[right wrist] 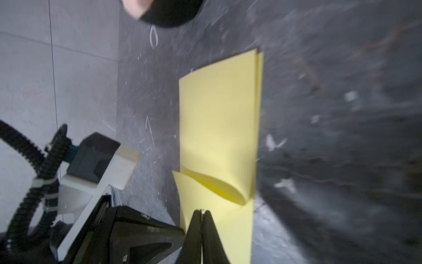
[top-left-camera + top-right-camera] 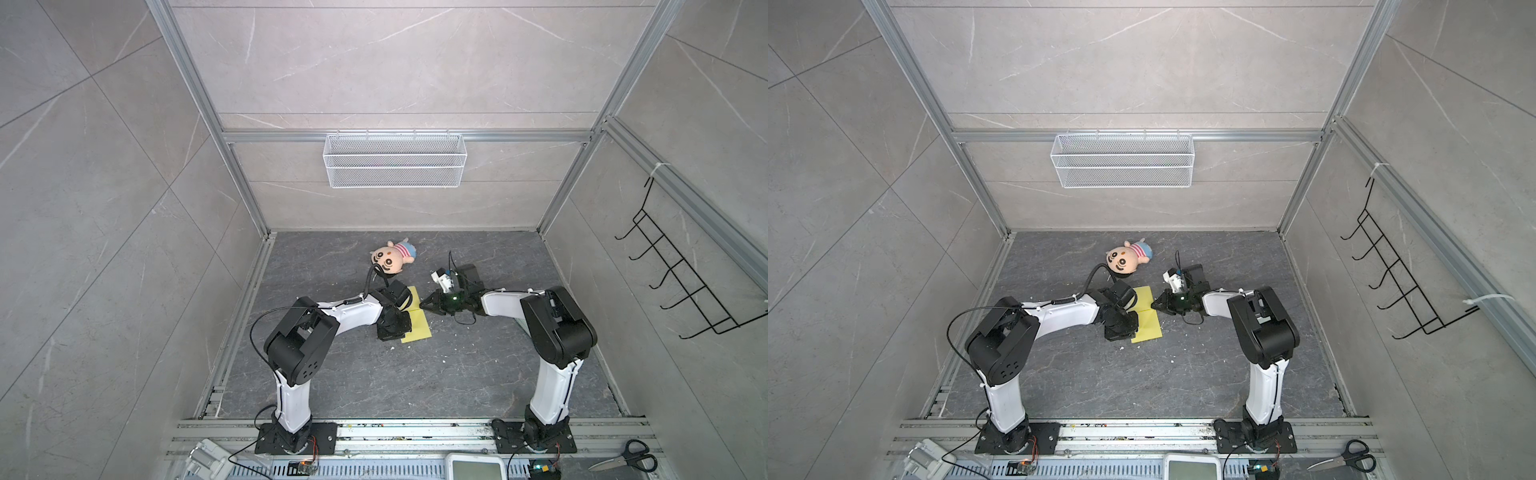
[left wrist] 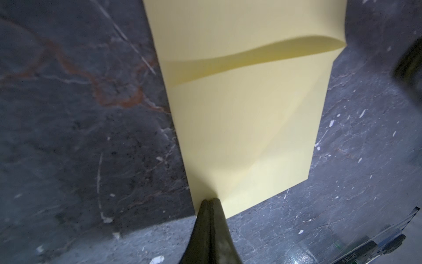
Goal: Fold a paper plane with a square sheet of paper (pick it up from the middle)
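Folded square sheet of paper (image 2: 417, 328) long towards table (image 2: 374, 374) far edge; left end effector (image 3: 209, 202) closed, tip at near corner; right end effector (image 1: 202, 212) closed at mid-edge.

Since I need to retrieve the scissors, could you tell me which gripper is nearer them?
Right. The right gripper is at the edge of the yellow paper nearest the scissors; the left gripper is at its opposite edge, farther off.

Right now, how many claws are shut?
2: the left claw sits by a corner of the paper; the right claw is over the paper, beside its raised flap.
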